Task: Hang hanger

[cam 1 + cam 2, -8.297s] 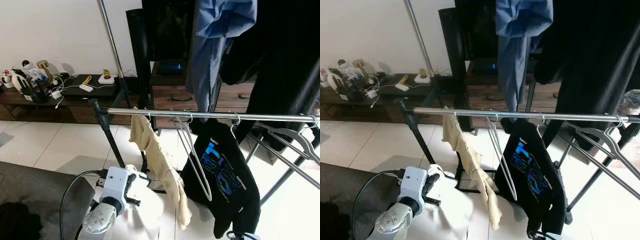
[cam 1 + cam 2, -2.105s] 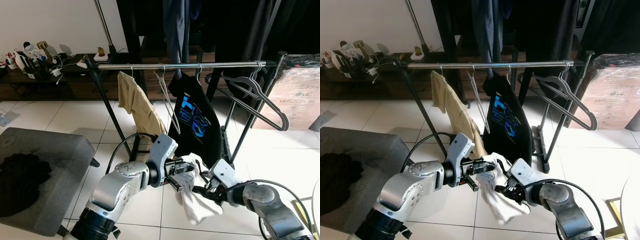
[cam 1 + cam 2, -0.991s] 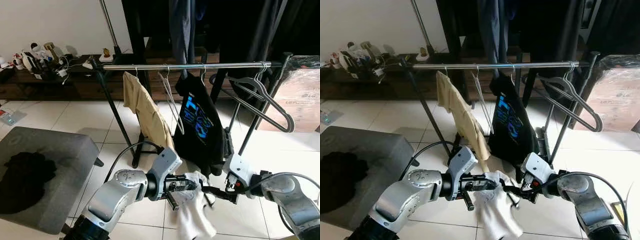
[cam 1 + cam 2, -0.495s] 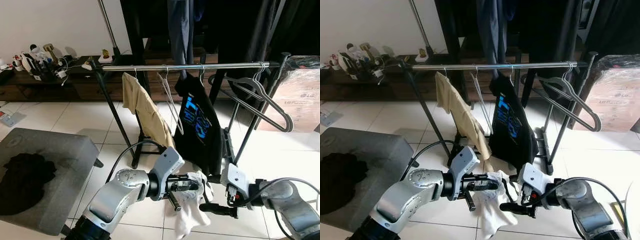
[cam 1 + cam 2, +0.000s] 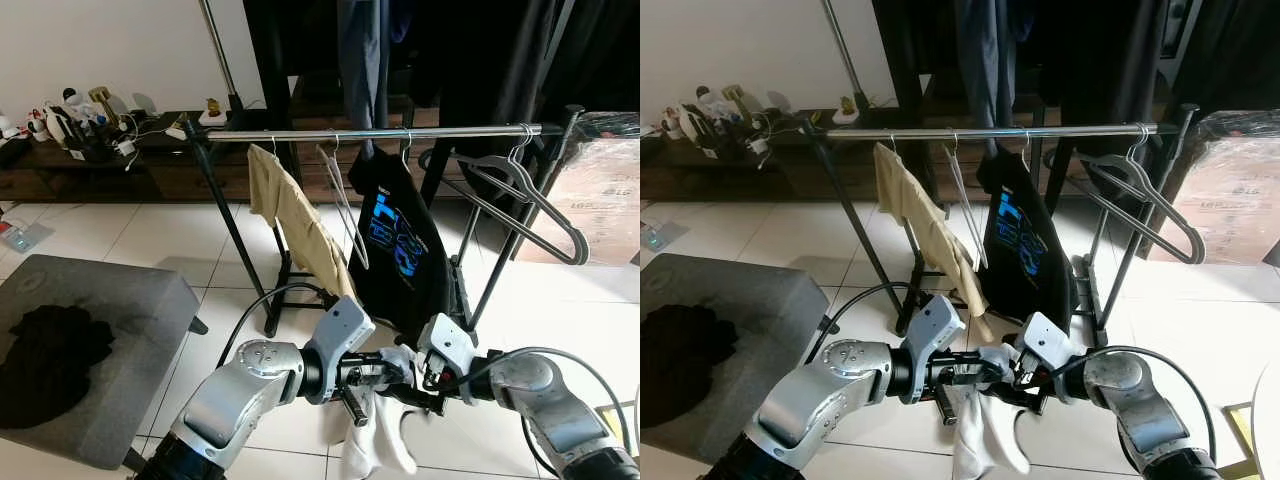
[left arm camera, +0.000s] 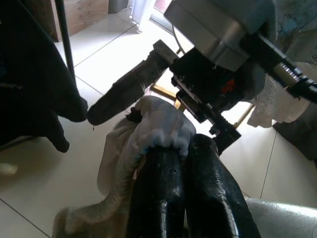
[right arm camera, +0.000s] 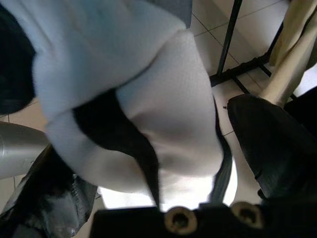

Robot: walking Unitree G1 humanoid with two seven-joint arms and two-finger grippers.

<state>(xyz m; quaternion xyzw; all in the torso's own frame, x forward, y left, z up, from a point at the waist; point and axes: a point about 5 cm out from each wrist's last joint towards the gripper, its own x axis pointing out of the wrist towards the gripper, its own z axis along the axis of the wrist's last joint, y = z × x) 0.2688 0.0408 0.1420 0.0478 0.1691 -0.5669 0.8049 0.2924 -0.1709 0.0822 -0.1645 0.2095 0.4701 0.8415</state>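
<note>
The left gripper [image 5: 385, 372] keeps its fingers clenched on the white garment [image 5: 375, 450] at 6 o'clock below the rail [image 5: 380, 132], so the right gripper [image 5: 428, 385], fingers spread around its bunched top, can probably dress it for hanging.

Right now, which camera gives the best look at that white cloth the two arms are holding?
The left eye view: the white garment hangs whole below the left gripper and right gripper. The left wrist view catches a bunched fold over shut fingers; the right wrist view is a blurred close-up of it.
</note>
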